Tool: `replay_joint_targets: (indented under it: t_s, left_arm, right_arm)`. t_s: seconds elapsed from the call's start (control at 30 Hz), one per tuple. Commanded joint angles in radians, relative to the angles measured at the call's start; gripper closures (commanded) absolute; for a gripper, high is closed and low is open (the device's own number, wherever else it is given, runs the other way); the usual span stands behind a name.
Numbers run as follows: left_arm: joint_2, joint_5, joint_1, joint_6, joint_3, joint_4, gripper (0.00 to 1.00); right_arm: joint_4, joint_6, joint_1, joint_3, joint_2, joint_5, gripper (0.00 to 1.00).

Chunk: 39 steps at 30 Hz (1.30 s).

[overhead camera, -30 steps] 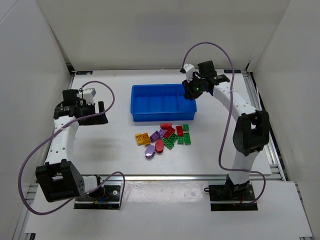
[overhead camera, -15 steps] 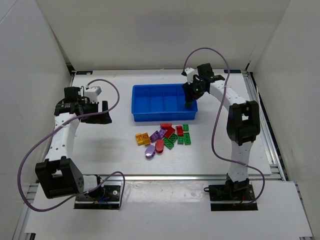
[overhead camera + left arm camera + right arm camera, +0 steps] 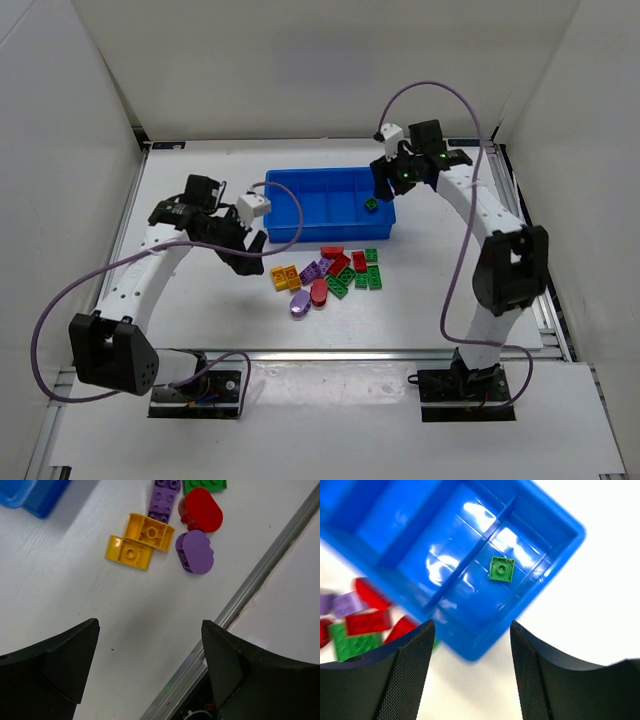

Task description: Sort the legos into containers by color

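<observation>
1 square green lego (image 3: pixel 501 569) lies in the blue tray (image 3: pixel 395 515); left gripper (image 3: pixel 149 630) and right gripper (image 3: pixel 470 627) gape empty.

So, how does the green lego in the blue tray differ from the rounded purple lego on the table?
Shape: the green lego is square, while the purple lego has an oval outline.
Place: the green lego lies alone in an end compartment of the tray; the purple lego lies on the table, beside a red rounded lego.
Both are small and lie free.

Bright, even light; soft shadows; white glare on tray (image 3: pixel 451 569); right wrist view blurred leftward.
</observation>
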Motion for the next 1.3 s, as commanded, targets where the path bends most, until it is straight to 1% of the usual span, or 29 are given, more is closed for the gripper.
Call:
replay_joint_targets:
  t_s: [0.0, 0.07, 0.2, 0.33, 0.43, 0.7, 0.87, 1.0, 1.27]
  left_arm:
    - [0.016, -0.05, -0.087, 0.137, -0.014, -0.036, 0.08]
    - [0.042, -0.071, -0.14, 0.172, -0.017, -0.033, 0.11]
    - [0.097, -0.053, -0.203, 0.231, -0.02, -0.013, 0.15]
    - [0.171, -0.063, -0.277, 0.221, 0.006, 0.046, 0.15]
    - [0.212, -0.071, -0.307, 0.212, 0.032, 0.071, 0.16]
    - [0.306, -0.148, -0.363, 0.166, 0.049, 0.194, 0.16]
    - [0.349, -0.223, -0.383, 0.133, 0.052, 0.261, 0.15]
    - [0.383, -0.231, -0.39, 0.111, 0.062, 0.292, 0.16]
    - [0.433, -0.286, -0.403, 0.102, 0.039, 0.335, 0.26]
  right_arm:
    - [-0.021, -0.023, -0.024, -0.046, -0.153, -0.026, 0.34]
    - [-0.052, -0.041, -0.043, -0.069, -0.196, -0.043, 0.34]
    - [-0.079, -0.046, -0.093, -0.108, -0.232, -0.06, 0.34]
    - [-0.086, -0.038, -0.11, -0.144, -0.252, -0.069, 0.34]
    - [-0.083, -0.036, -0.116, -0.158, -0.261, -0.069, 0.34]
    - [-0.099, -0.046, -0.138, -0.163, -0.252, -0.078, 0.34]
    - [-0.109, -0.047, -0.152, -0.161, -0.244, -0.092, 0.34]
    - [-0.112, -0.049, -0.162, -0.165, -0.242, -0.094, 0.34]
    - [-0.118, -0.058, -0.184, -0.168, -0.238, -0.106, 0.34]
